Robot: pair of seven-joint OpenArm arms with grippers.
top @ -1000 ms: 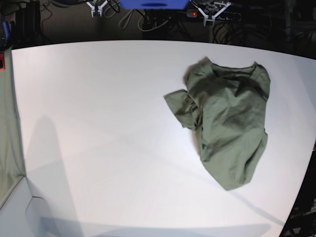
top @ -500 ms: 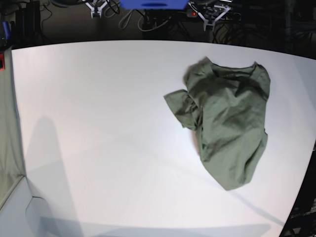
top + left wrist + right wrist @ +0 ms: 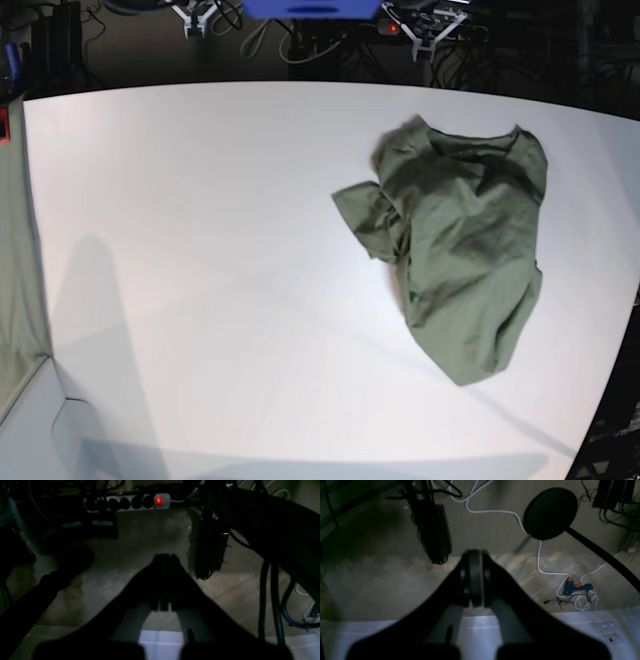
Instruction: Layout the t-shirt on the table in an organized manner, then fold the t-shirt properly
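The olive-green t-shirt (image 3: pixel 462 252) lies crumpled in a heap on the right part of the white table (image 3: pixel 200 250), with folds bunched at its left side. Both arms are pulled back beyond the table's far edge, well away from the shirt. In the base view only their pale tips show at the top: my left gripper (image 3: pixel 430 28) and my right gripper (image 3: pixel 197 14). The left wrist view shows my left gripper (image 3: pixel 165 558) shut and empty over the dark floor. My right gripper (image 3: pixel 475 555) is likewise shut on nothing, its pads pressed together.
A greenish-grey cloth strip (image 3: pixel 15 260) runs along the left edge of the base view. Beyond the table's far edge lie a power strip with a red light (image 3: pixel 130 502), cables, a round black lamp base (image 3: pixel 550 512) and a blue glue gun (image 3: pixel 577 587) on the floor.
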